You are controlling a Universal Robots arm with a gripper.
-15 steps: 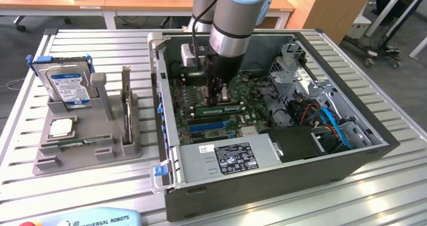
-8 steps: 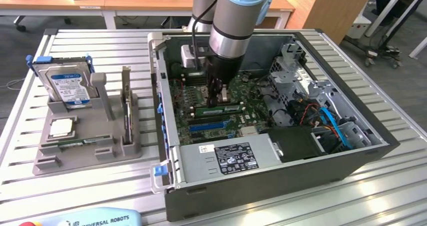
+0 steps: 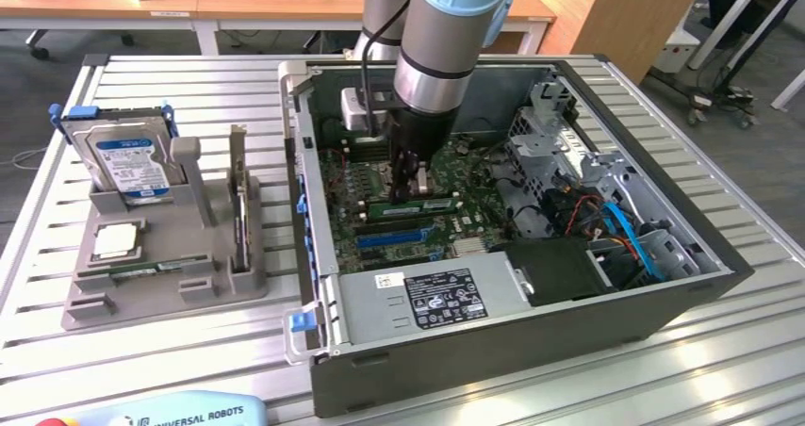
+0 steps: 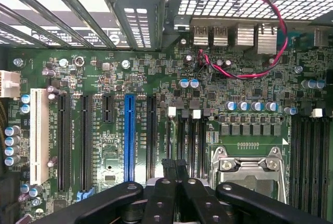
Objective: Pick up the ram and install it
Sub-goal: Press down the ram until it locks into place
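My gripper [image 3: 405,192] reaches down inside the open computer case [image 3: 529,346], just over the motherboard. Its black fingers [image 4: 165,193] are pressed together with nothing visible between them. In the wrist view the gripper [image 4: 174,162] sits over the black memory slots [image 4: 191,141] beside the processor socket [image 4: 244,169]. A green ram stick with a white label [image 3: 425,204] stands on the motherboard right at the fingertips; I cannot tell whether they touch it. Another green stick [image 3: 136,273] lies in the grey holder [image 3: 164,289] on the exterior view's left.
The holder also carries a blue-labelled hard drive [image 3: 126,157] and a square silver chip [image 3: 116,240]. Inside the case are a power supply [image 3: 428,299], drive cages and blue cables [image 3: 625,230]. A red wire [image 4: 273,31] loops above the board, near the metal port blocks at its edge.
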